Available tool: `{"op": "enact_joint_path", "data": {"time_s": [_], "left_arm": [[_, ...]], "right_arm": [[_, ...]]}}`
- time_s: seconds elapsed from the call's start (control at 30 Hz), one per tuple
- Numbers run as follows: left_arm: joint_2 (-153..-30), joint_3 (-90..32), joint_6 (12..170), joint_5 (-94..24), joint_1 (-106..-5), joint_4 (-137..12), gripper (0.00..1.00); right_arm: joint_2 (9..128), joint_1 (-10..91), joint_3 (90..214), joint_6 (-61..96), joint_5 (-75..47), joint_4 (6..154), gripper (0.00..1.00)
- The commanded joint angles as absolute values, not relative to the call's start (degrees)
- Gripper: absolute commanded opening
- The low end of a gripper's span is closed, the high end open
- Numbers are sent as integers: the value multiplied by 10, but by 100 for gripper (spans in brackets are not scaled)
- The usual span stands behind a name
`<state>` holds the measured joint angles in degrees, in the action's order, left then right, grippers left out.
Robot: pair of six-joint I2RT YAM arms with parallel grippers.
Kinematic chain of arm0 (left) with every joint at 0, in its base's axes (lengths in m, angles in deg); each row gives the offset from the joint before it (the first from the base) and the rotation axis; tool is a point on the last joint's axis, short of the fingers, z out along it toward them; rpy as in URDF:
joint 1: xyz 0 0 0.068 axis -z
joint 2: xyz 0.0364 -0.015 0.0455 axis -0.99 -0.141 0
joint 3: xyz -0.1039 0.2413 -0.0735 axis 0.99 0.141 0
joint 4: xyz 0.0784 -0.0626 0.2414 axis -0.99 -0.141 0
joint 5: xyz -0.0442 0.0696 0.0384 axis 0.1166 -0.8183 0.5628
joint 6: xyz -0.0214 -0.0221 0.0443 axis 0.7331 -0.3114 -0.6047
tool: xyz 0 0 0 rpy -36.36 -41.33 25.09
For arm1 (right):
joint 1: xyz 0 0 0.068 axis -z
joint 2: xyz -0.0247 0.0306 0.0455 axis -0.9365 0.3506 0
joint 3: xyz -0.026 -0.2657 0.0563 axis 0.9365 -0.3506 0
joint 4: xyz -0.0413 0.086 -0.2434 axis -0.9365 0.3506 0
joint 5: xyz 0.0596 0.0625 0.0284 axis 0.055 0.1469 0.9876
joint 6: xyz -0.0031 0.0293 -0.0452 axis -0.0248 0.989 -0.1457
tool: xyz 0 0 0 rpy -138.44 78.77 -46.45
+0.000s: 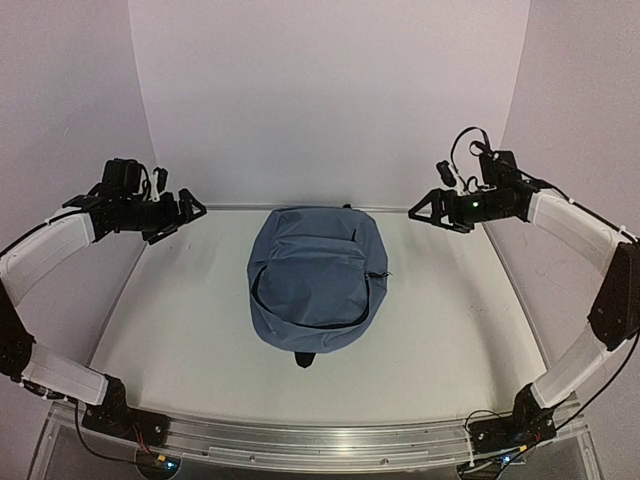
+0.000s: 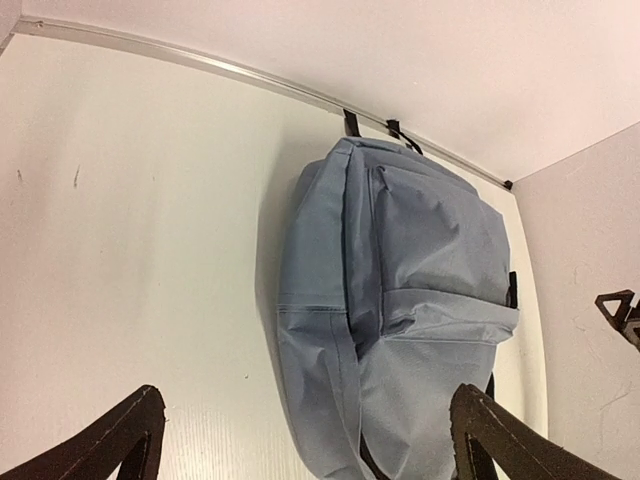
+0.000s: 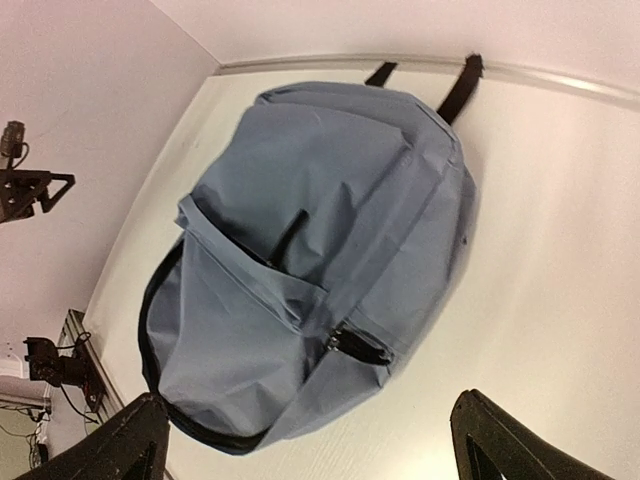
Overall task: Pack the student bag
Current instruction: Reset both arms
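Shows student bag point(image 1: 315, 275) flat on table point(image 1: 180, 320), nothing loose outside; looks packed, zip seemingly open. Shows left claw point(image 1: 182, 222) and right claw point(image 1: 435, 218) hovering aside, wide, empty.

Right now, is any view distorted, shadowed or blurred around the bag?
Top external: the wide lens bows the table edges; student bag sharp, light even. Left wrist: soft shadow left of the bag; left pincer's fingers dark, blurred. Right wrist: bag tilted, slightly blurred, no glare.

Bag point(image 1: 315, 275) plain slate-blue, straps point(image 3: 460, 88) black. Tabletop point(image 1: 180, 320) white. My left end effector point(image 1: 185, 220) & right end effector point(image 1: 435, 216) black.
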<state>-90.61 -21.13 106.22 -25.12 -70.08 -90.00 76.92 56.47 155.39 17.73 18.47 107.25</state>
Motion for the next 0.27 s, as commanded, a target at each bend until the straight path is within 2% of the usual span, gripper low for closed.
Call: {"op": "enact_joint_path", "data": {"time_s": [0.0,0.23], "left_arm": [[-883,-169,1061,-253,-707,-921,100],[-888,-155,1070,-271,-708,-930,100]], "right_arm": [[750,584,1503,150,160,1092,98],[735,585,1486,155,167,1091,98]]}}
